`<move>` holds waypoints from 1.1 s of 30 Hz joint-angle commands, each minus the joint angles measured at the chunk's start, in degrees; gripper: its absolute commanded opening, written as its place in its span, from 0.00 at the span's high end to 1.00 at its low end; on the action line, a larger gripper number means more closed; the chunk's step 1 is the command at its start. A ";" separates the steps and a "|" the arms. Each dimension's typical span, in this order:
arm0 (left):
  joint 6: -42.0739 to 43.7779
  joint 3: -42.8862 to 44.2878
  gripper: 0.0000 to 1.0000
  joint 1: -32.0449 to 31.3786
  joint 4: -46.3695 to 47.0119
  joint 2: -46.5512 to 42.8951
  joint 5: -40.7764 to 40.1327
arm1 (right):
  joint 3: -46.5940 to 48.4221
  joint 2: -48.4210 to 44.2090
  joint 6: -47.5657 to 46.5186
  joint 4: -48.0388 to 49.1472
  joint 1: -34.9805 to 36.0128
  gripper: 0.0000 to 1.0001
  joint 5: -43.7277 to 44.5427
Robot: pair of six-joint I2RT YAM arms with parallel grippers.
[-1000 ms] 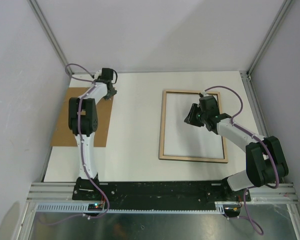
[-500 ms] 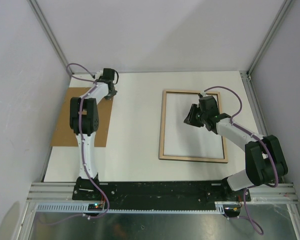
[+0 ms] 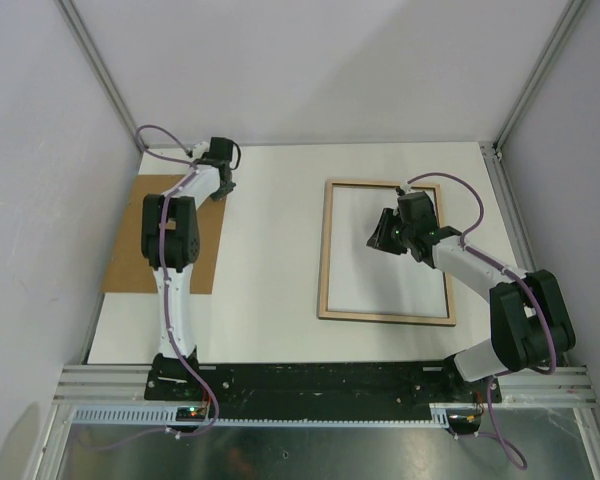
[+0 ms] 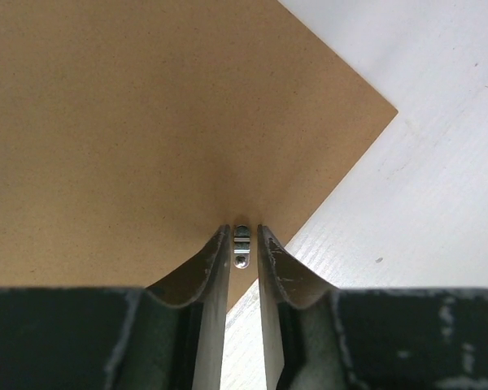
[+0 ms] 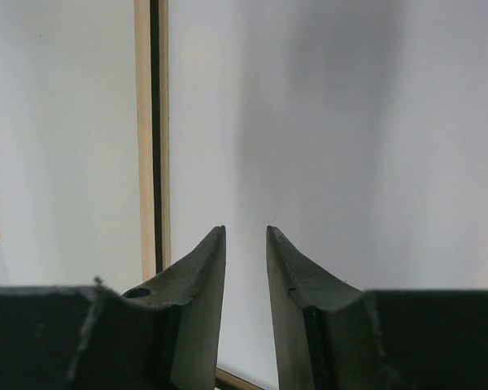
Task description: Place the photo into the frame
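Note:
The frame (image 3: 326,250) lies pale-wood side up right of the table's middle. A plain white surface (image 5: 333,122) fills its opening; I cannot tell if this is the photo's back, and no printed side shows. My right gripper (image 3: 381,237) hovers over the frame's upper half. In the right wrist view it (image 5: 246,231) is open with nothing between its fingers, next to a frame rail (image 5: 145,122). My left gripper (image 3: 220,188) is at the far right corner of the brown backing board (image 3: 130,250). Its narrowly parted fingers (image 4: 242,231) straddle a small metal tab (image 4: 241,244), slim gaps either side.
The backing board lies flat at the table's left edge, partly under my left arm. White enclosure walls with aluminium posts (image 3: 100,70) surround the table. A black mounting rail (image 3: 320,378) runs along the near edge.
My left gripper's jaws have narrowed around the metal tab, and its wrist has crept slightly to the right. The right arm and the frame have not moved.

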 commanded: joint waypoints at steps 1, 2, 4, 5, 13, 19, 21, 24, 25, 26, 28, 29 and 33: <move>-0.02 1.29 0.76 -0.71 -1.91 1.34 -2.45 | 2.31 0.56 -0.58 0.75 -0.26 0.68 -0.88; 0.01 1.35 0.76 -0.69 -2.04 1.50 -2.54 | 2.28 0.58 -0.57 0.75 -0.27 0.68 -0.98; 0.08 1.32 0.76 -0.73 -2.18 1.73 -2.60 | 2.30 0.54 -0.52 0.75 -0.34 0.68 -1.28; 0.15 1.27 0.77 -0.78 -2.31 1.82 -2.66 | 2.28 0.57 -0.49 0.66 -0.35 0.68 -1.36; 1.44 1.75 0.88 -1.09 -2.84 2.53 -2.17 | 2.22 0.27 -0.49 0.34 -0.45 0.69 -1.72; 2.92 -0.21 1.00 -1.88 -2.96 1.41 0.17 | 2.29 0.37 0.01 0.76 -0.26 0.68 -2.01; 3.03 -1.64 1.00 -2.26 -2.96 0.30 1.37 | 2.33 0.60 0.26 1.24 -0.01 0.68 -2.00; 2.84 -4.24 1.00 -2.83 -2.83 -1.68 3.28 | 2.34 0.93 0.77 2.17 0.76 0.68 -2.05; 2.72 -5.02 1.00 -2.97 -2.85 -2.51 3.89 | 2.34 1.03 0.99 2.47 1.03 0.68 -2.05; 2.48 -5.94 1.00 -3.14 -2.86 -3.15 4.81 | 2.34 1.08 1.18 2.80 1.34 0.68 -2.05; 2.06 -7.66 1.00 -3.45 -2.78 -4.51 6.44 | 2.34 1.19 1.61 3.59 2.04 0.68 -1.83; 1.89 -8.40 1.00 -3.64 -2.69 -5.25 7.22 | 2.34 1.34 1.84 3.89 2.42 0.68 -1.77; 1.48 -11.06 1.00 -4.65 -2.39 -8.20 10.04 | 2.33 1.98 2.73 4.88 3.49 0.68 -1.55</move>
